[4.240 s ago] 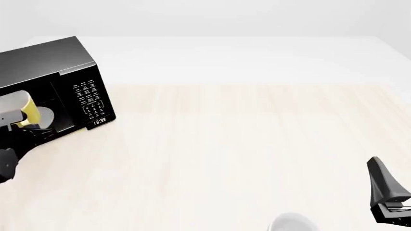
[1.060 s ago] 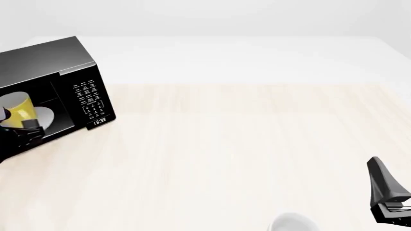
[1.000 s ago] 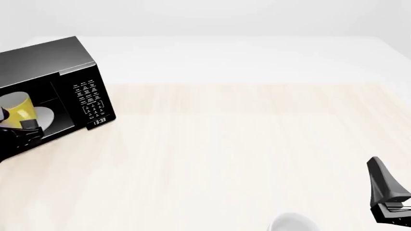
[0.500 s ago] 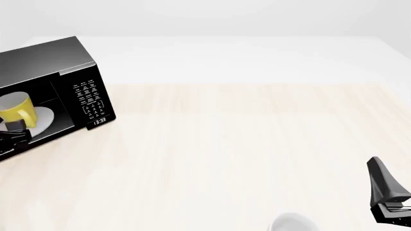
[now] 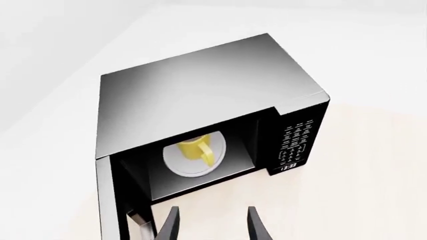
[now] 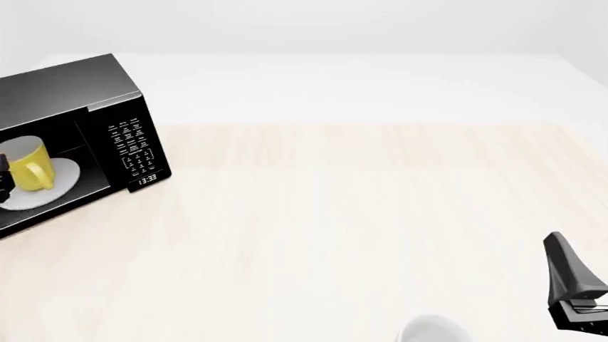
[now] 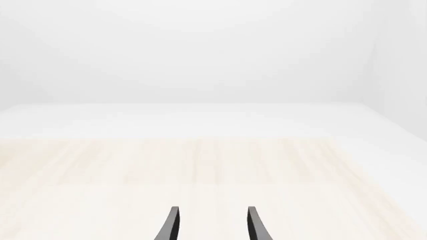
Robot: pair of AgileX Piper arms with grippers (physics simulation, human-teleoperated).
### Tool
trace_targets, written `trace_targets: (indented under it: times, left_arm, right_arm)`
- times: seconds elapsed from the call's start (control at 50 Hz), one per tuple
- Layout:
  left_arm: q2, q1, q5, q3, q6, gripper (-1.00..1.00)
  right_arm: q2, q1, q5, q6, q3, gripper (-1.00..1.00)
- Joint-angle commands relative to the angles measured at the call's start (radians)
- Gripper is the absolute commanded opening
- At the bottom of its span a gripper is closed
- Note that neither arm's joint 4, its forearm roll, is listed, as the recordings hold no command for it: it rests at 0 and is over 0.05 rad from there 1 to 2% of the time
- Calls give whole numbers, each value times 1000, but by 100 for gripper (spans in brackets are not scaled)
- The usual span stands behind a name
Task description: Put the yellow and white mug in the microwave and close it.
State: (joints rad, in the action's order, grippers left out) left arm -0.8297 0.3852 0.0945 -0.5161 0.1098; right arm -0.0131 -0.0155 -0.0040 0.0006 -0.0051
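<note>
Bare simulated test scene: pale wood table (image 6: 361, 214), blank white surroundings, lone microwave (image 6: 67, 92)

The pale wooden table (image 6: 361, 214) carries the microwave (image 6: 85, 92) and a white cup (image 6: 435, 331).

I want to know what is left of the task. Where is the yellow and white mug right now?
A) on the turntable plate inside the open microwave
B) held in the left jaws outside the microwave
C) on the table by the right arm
A: the yellow and white mug stands on the white turntable plate inside the microwave, whose door is open; the left gripper is open and empty outside it.
</note>
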Motion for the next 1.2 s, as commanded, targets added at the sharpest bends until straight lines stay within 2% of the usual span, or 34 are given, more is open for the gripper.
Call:
trace_targets:
  times: [0.02, 0.32, 0.36, 0.52, 0.6, 0.66, 0.8, 1.2]
  left_arm:
    - [68, 15, 166, -96, -67, 100]
    - [134, 41, 301, -209, -117, 100]
    - [151, 53, 305, -213, -107, 100]
    - [167, 96, 356, -256, -138, 100]
    - [171, 130, 377, -273, -146, 100]
    - [178, 189, 387, -293, -151, 100]
    - [182, 243, 411, -323, -159, 100]
    - [113, 418, 408, -347, -175, 100]
  right_arm:
    - [1, 0, 0, 0, 1, 100]
    - [1, -1, 0, 0, 1, 100]
    - [1, -1, 0, 0, 1, 100]
    - [1, -1, 0, 0, 1, 100]
    - [1, -1, 0, 0, 1, 100]
    - [1, -1, 0, 0, 1, 100]
    - [1, -1, 0, -1, 1, 100]
    - [1, -2, 0, 0, 1, 100]
